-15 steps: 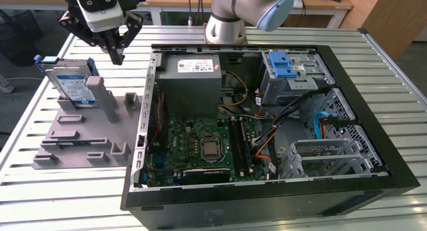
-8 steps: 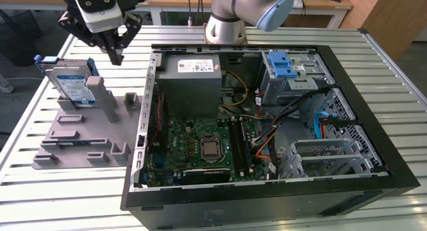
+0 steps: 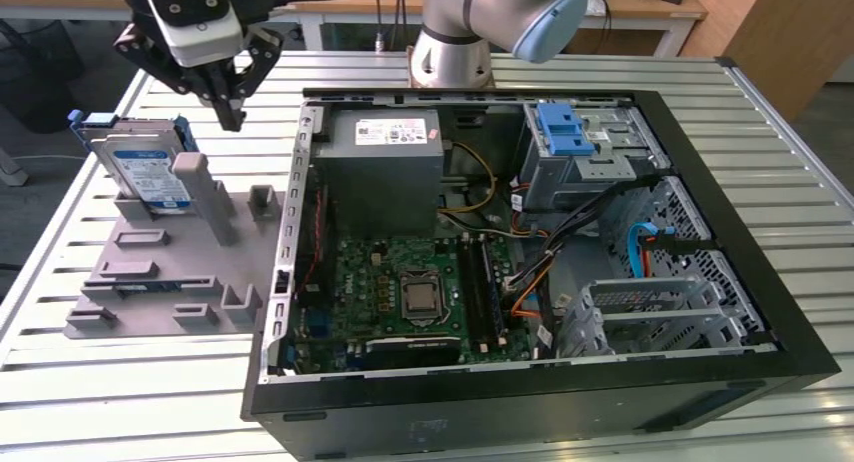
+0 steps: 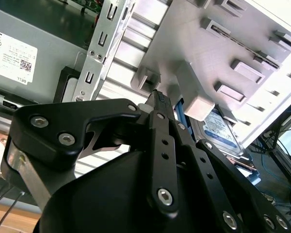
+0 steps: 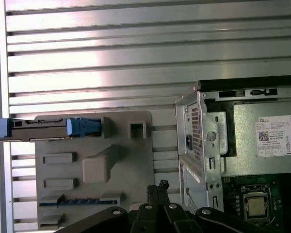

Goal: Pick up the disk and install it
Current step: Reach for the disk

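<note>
Evidently the disk (image 3: 144, 172) stands on edge in the grey holder (image 3: 167, 254), likely exposing its edges for grasping; the gripper (image 3: 230, 118) hovers nearby, closed and empty.

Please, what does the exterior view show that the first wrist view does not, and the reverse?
Exterior view, not first wrist view: the label side of the disk, the blue latch, the arm base. First wrist view, not exterior: the disk seen edge-on. Both: the disk, the shut tool, the grey holder plate, the power supply.

open PC case (image 3: 534, 407) | grey fixture plate (image 3: 187, 257) | slatted tbl (image 3: 120, 392)
</note>
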`<control>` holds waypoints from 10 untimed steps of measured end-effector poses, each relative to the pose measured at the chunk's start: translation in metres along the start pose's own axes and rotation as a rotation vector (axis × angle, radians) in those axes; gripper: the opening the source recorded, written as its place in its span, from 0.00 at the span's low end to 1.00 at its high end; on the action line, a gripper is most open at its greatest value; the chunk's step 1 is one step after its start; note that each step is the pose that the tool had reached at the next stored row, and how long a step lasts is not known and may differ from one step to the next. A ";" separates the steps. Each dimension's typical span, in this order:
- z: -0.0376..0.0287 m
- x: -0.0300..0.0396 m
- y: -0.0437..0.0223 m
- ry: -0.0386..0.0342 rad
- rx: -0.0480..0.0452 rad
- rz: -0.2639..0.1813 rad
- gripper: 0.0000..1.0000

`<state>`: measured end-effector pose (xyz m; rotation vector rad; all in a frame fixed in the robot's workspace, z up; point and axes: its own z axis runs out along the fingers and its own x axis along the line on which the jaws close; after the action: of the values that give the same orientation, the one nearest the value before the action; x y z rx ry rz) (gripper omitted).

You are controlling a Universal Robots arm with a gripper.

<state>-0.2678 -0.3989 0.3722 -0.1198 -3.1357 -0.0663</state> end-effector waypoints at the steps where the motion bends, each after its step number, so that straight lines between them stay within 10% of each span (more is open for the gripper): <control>1: 0.0001 0.0002 0.0000 0.0003 0.0000 0.000 0.11; 10: 0.0012 0.0020 -0.0002 0.0020 0.0002 0.000 0.11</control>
<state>-0.2698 -0.3989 0.3710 -0.1198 -3.1337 -0.0662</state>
